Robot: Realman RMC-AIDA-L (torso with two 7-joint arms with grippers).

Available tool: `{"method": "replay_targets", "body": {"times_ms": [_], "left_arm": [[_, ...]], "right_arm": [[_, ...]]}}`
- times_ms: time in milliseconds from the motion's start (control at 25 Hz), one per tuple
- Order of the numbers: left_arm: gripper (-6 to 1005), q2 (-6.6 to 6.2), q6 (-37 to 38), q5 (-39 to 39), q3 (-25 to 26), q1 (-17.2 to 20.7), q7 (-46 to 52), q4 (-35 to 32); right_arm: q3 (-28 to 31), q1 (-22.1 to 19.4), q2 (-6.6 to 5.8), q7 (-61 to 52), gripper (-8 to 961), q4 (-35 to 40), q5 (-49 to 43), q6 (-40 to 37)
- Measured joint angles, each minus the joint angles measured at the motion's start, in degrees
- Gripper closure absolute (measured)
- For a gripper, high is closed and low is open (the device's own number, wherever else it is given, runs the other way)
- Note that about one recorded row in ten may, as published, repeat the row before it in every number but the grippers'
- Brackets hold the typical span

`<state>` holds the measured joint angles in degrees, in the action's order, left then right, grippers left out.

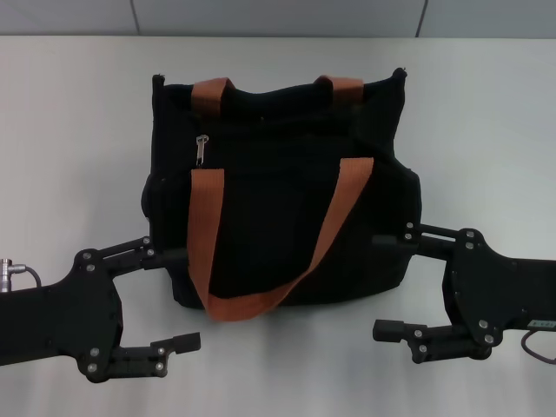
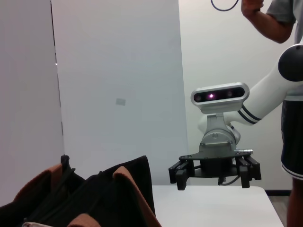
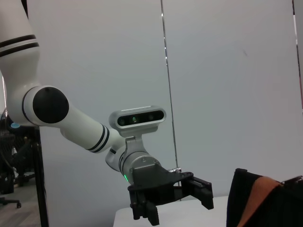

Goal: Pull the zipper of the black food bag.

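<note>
The black food bag (image 1: 278, 208) lies in the middle of the white table, with orange-brown strap handles (image 1: 334, 217) draped over its face. The zipper's small silver pull tab (image 1: 201, 148) sits near the left end of the black zipper line on the bag's upper face. My left gripper (image 1: 176, 300) is open and empty at the bag's front left corner. My right gripper (image 1: 387, 285) is open and empty at the bag's front right corner. Each far finger tip is close against a bag side. The bag's top also shows in the left wrist view (image 2: 94, 198) and the right wrist view (image 3: 265, 203).
The white table (image 1: 486, 130) stretches to both sides of the bag, with a grey wall behind. The left wrist view shows my right gripper (image 2: 212, 182) farther off and a person (image 2: 284, 94) standing beyond the table. The right wrist view shows my left gripper (image 3: 173, 208).
</note>
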<state>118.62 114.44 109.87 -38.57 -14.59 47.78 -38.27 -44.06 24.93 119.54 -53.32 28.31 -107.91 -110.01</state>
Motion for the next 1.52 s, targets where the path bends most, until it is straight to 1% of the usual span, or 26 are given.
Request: {"method": "replay_targets", "body": {"times_ms": [520,560,600,680,720,760,800,840,880,920,960,1000,1080,1120,1160,1200,1240,1280,1320,1440,1480,1520], "left_arm": [[187,-0.06,0.0,-1.0,0.8,0.5,-2.5,1.7],[187,-0.21,-0.5,-1.3,5.4,1.4,-4.4,1.7],[187,-0.22,-1.1,-1.3,7.9,1.8,-5.0,1.8],[187,-0.22,-1.1,-1.3,7.9,1.8,-5.0,1.8],[187,-0.23,-2.1,-1.4,10.8,2.0,-5.7,1.8],[187,-0.23,-2.1,-1.4,10.8,2.0,-5.7,1.8],[188,-0.06,-6.4,-1.4,18.2,2.3,-9.3,3.3],[188,-0.06,-6.4,-1.4,18.2,2.3,-9.3,3.3],[188,0.00,-10.4,-1.4,21.4,2.1,-13.0,5.6],[188,0.00,-10.4,-1.4,21.4,2.1,-13.0,5.6],[188,0.01,-15.8,-1.5,24.6,1.5,-18.5,9.3],[188,0.05,-17.2,-1.5,25.2,1.2,-21.8,11.4],[188,0.21,-17.9,-1.6,25.2,0.8,-26.5,13.5],[188,0.21,-17.9,-1.6,25.2,0.8,-26.5,13.5],[188,0.41,-18.9,-1.6,25.2,0.3,-34.4,17.3],[188,0.43,-19.3,-1.6,25.4,-0.2,-38.6,20.0],[188,0.43,-19.3,-1.6,25.4,-0.2,-38.6,20.0],[188,0.43,-19.7,-1.6,25.5,-0.8,-41.8,22.3],[189,0.43,-19.7,-1.6,25.5,-0.8,-41.8,22.3],[189,0.50,-21.3,-1.7,26.2,-2.1,-48.7,26.7],[189,0.49,-22.8,-1.9,28.7,-2.9,-53.3,30.0],[189,0.49,-22.8,-1.9,28.7,-2.9,-53.3,30.0]], "right_arm": [[-0.1,-0.1,-0.01,0.1,114,-0.2,1.0,-0.1],[-0.1,-0.2,-0.01,0.1,114,-0.2,1.4,-0.1],[-0.1,-0.3,-0.01,0.1,114,-0.2,1.7,-0.2],[-0.1,-0.5,-0.01,0.1,114,-0.2,2.3,-0.5],[-0.1,-0.5,-0.01,0.1,114,-0.2,2.3,-0.5],[-0.1,-0.5,-0.01,0.1,114,-0.2,2.3,-0.5],[-0.1,-0.5,-0.01,0.1,114,-0.2,2.4,-0.6],[-0.1,-0.4,-0.01,0.1,114,-0.2,2.4,-0.6],[-0.1,-0.3,-0.01,0.1,114,-0.2,2.4,-0.6],[-0.1,-0.2,-0.01,0.1,114,-0.2,2.4,-0.6],[-0.1,-0.1,0.00,0.2,114,-0.4,2.4,-0.6],[-0.1,0.1,0.00,0.1,114,-0.4,2.4,-0.6],[-0.4,0.2,-0.01,0.1,113,-0.6,3.3,-0.6],[-0.4,0.2,-0.01,0.1,113,-0.6,3.3,-0.6],[-0.6,0.2,-0.01,0.1,113,-0.6,3.6,-0.6],[-0.6,0.2,-0.02,-0.1,113,-0.6,3.8,-0.7],[-0.6,0.2,-0.02,-0.1,113,-0.6,3.8,-0.7],[-0.6,0.3,-0.05,-0.2,113,-0.6,3.8,-0.8],[-0.6,0.3,-0.05,-0.2,113,-0.6,3.8,-0.8],[-0.7,0.3,-0.07,-0.3,113,-0.5,3.9,-0.9],[-0.6,0.4,-0.08,-0.3,114,-0.5,3.9,-0.9],[-0.6,0.4,-0.08,-0.3,114,-0.5,3.9,-0.9]]}}
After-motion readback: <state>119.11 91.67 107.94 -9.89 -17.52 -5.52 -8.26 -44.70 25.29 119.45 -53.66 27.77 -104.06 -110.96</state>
